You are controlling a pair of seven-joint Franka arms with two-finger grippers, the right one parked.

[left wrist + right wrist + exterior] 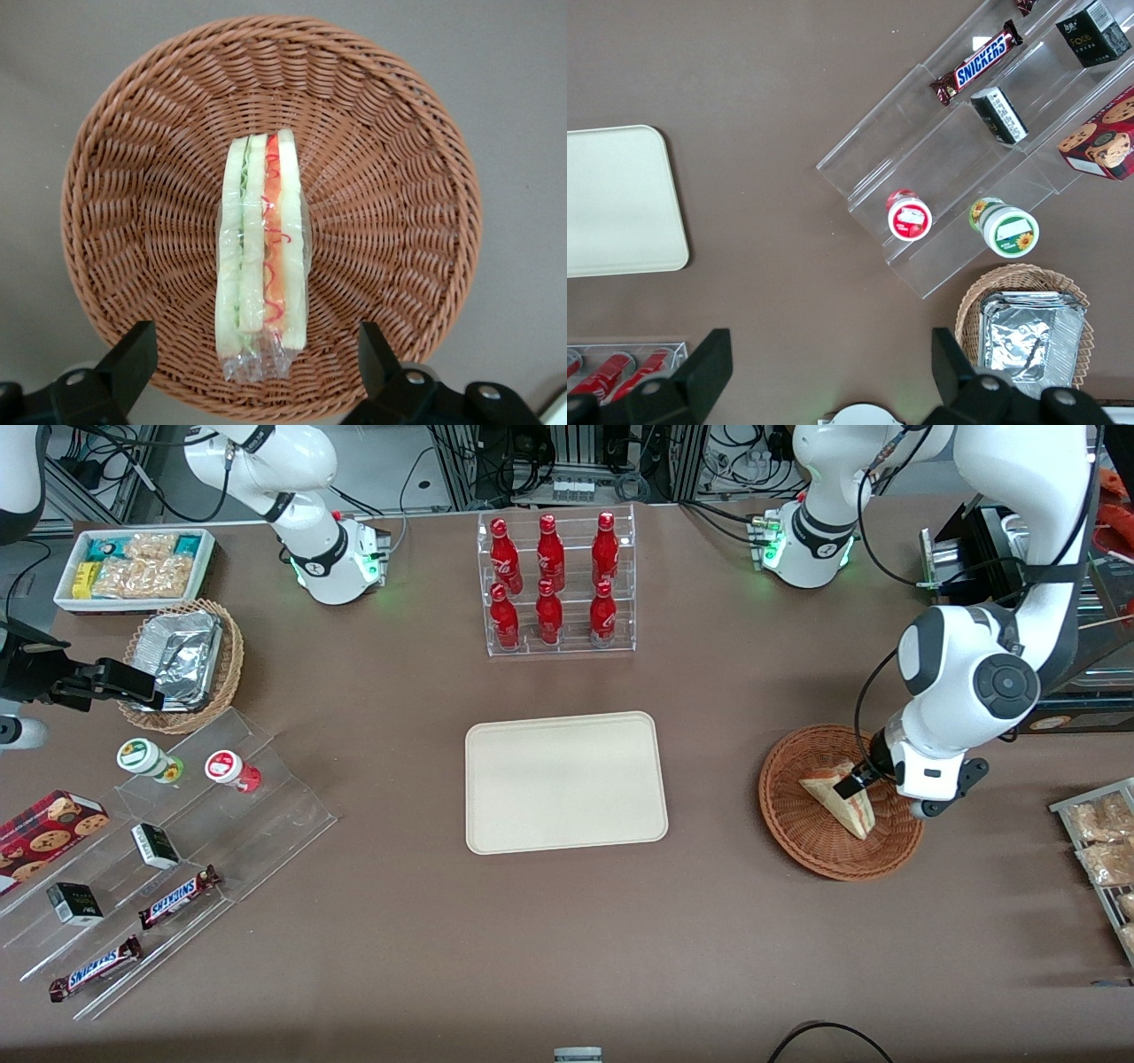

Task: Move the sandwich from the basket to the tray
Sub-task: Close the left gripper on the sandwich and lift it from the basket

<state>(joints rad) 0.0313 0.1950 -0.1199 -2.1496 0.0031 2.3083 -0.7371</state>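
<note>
The sandwich (842, 802) lies in the basket (802, 828), wrapped in clear film, its cut edge with red and pale layers (266, 257) turned up toward the wrist camera. It rests near the middle of the woven floor, with the wicker wall showing all around it. The basket sits on the brown table (567, 939) toward the working arm's end.

The gripper (873, 779) hangs directly over the basket, low above the sandwich. In the wrist view its two fingers (128, 363) are spread wide, one on each side of the wedge, neither touching it; nothing is held.

The tray (565, 781) lies bare at the middle of the table, well apart from the basket. Farther from the front camera than the tray stands a clear rack of red bottles (554, 580). Bagged pastries (1103, 837) lie at the table edge near the basket.

Toward the parked arm's end are a lighter wicker basket with a foil container (182, 660), a white bin of snack packets (137, 567), and clear stepped shelves (177, 859) holding two small cups, small boxes and Snickers bars (177, 896).
</note>
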